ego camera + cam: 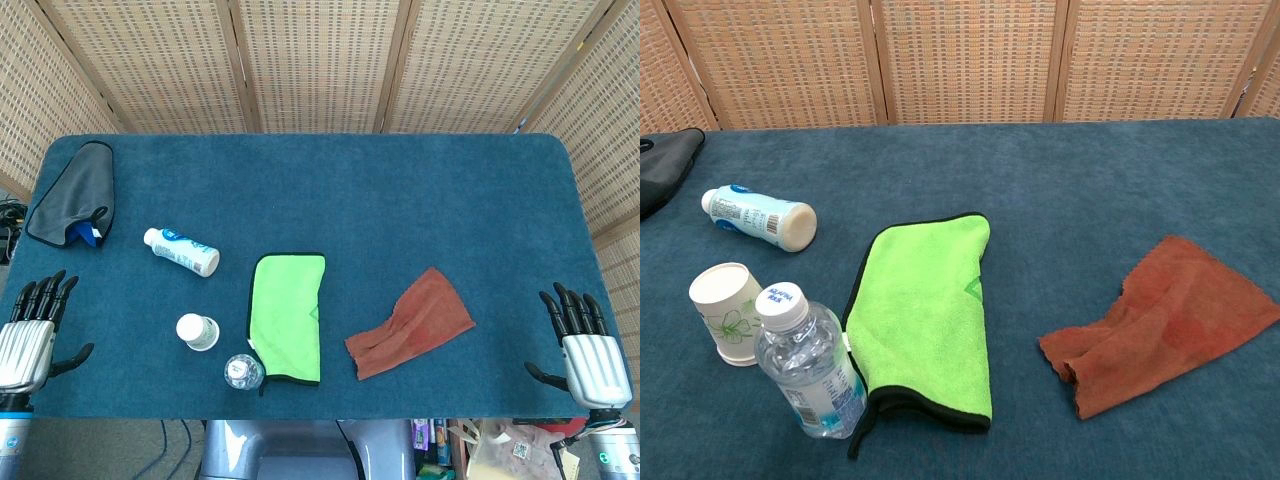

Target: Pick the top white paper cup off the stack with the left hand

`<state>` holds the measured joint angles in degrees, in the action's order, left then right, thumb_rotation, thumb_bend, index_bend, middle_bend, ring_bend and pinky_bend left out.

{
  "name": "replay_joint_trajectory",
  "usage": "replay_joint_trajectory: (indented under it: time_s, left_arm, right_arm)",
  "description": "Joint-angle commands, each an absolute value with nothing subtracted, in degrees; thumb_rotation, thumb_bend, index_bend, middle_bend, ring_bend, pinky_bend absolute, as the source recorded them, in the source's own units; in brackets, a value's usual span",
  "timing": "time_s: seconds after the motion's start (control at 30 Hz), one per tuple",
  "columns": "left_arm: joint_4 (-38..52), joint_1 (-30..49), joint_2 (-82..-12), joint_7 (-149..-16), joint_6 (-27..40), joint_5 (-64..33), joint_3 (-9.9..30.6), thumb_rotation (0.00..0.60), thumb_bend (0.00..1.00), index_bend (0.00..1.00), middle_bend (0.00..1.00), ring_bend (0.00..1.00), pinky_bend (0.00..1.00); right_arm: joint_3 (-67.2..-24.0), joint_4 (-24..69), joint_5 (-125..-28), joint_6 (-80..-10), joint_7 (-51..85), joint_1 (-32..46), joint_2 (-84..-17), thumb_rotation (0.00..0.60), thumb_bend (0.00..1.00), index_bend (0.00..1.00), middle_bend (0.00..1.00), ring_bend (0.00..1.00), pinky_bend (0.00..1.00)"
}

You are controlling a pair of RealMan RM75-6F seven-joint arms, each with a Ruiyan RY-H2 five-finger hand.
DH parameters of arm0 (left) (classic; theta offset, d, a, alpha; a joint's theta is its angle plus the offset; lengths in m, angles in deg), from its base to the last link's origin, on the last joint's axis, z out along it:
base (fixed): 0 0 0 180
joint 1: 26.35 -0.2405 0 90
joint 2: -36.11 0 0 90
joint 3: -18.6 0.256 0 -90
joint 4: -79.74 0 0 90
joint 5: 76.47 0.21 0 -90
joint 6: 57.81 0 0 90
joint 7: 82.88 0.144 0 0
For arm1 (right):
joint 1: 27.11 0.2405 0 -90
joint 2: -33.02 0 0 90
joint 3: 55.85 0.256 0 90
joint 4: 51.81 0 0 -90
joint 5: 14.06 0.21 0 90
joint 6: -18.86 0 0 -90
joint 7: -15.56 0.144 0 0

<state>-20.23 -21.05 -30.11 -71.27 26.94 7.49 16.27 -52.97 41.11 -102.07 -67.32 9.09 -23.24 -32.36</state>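
Left hand (28, 335) hovers at the near left edge of the table (480, 200), fingers apart and extended, holding nothing. Right hand (585, 345) hovers at the near right edge in the same condition, also empty. Neither hand appears in the chest view.

The cup (197, 331) stands upside down on the blue cloth surface, near the left hand and forward-right of it. In the chest view the cup (730, 312) shows a green leaf print and a closed base on top; whether it is one cup or several nested ones cannot be told from these views.

A water bottle (810, 365) stands just beside the cup on its near-right side, possibly touching it. A white bottle (181, 251) lies on its side farther back. The green cloth (290, 315) lies to the right of the cup.

Step in hand, as judged: the reach has not begun. Recommended approach is from the left and slightly behind, keeping the fingers off the water bottle (the main tipping hazard). Grip should land high on the cup wall, near the upturned base, with light pressure, since paper crushes easily. The lift should be straight up, so that any cups beneath stay put.
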Motion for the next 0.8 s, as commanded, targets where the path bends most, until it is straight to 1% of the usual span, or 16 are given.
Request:
replay_joint_trajectory:
  time_s: [0.03, 0.8]
  left_arm:
    - [-20.25, -21.03, -30.14, -71.25, 26.89, 7.49, 16.28, 0.6, 0.24, 0.0, 0.0, 0.0, 0.0]
    - [-20.31, -20.87, -30.23, -71.66, 26.96, 7.97, 16.27, 0.6, 0.24, 0.0, 0.0, 0.0, 0.0]
  right_arm:
    - [-52.97, 41.1, -102.03, -67.26, 9.05, -23.23, -32.34, 0.6, 0.12, 0.0, 0.0, 0.0, 0.0]
    - [-52.97, 41.33, -101.62, -67.04, 8.82, -23.33, -32.17, 0.6, 0.12, 0.0, 0.0, 0.0, 0.0]
